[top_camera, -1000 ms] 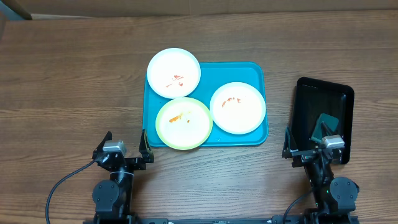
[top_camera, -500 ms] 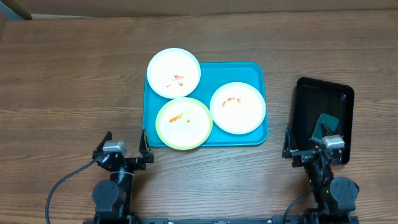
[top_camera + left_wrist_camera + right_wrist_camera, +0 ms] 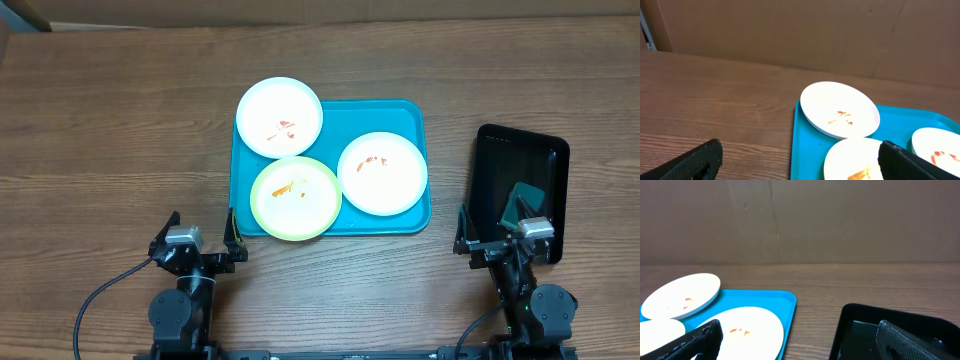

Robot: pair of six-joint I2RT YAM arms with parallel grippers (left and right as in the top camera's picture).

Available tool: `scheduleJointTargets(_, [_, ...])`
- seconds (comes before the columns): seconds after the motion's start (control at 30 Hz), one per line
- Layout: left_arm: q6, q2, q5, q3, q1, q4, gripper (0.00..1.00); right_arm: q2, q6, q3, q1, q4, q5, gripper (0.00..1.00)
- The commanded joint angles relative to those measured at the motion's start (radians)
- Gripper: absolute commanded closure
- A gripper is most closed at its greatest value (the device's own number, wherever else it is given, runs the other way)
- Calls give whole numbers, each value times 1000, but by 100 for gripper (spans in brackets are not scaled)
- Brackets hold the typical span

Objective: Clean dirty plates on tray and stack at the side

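Note:
The turquoise tray (image 3: 345,115) lies mid-table with three plates on it. A white plate (image 3: 280,117) with red smears overhangs the tray's far left corner. A pale yellow-green plate (image 3: 295,198) with an orange smear sits at the near left, and a second white plate (image 3: 383,173) sits on the right. My left gripper (image 3: 203,228) stands open just near-left of the tray, holding nothing. My right gripper (image 3: 505,232) is open over the left edge of a black tray. The left wrist view shows the tray (image 3: 807,145) and smeared plate (image 3: 840,109) ahead.
A smaller black tray (image 3: 520,160) lies at the right, with a dark green block (image 3: 525,200) in its near part. A brown cardboard wall (image 3: 800,220) closes off the far side of the wooden table (image 3: 120,130).

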Motion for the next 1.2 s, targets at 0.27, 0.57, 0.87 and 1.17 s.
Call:
scheduleJointTargets(0.27, [-6, -5, 8, -3, 5, 1, 0, -10, -7, -10, 5, 4, 9, 0])
scheduleJointTargets(0.57, [-6, -5, 1, -3, 5, 3, 0, -10, -7, -10, 5, 4, 9, 0])
scheduleJointTargets(0.87, [-15, -5, 34, -3, 5, 2, 0, -10, -7, -10, 5, 4, 9, 0])
scheduleJointTargets(1.17, [-36, -5, 51, 7, 5, 2, 0, -10, 100, -10, 5, 4, 9, 0])
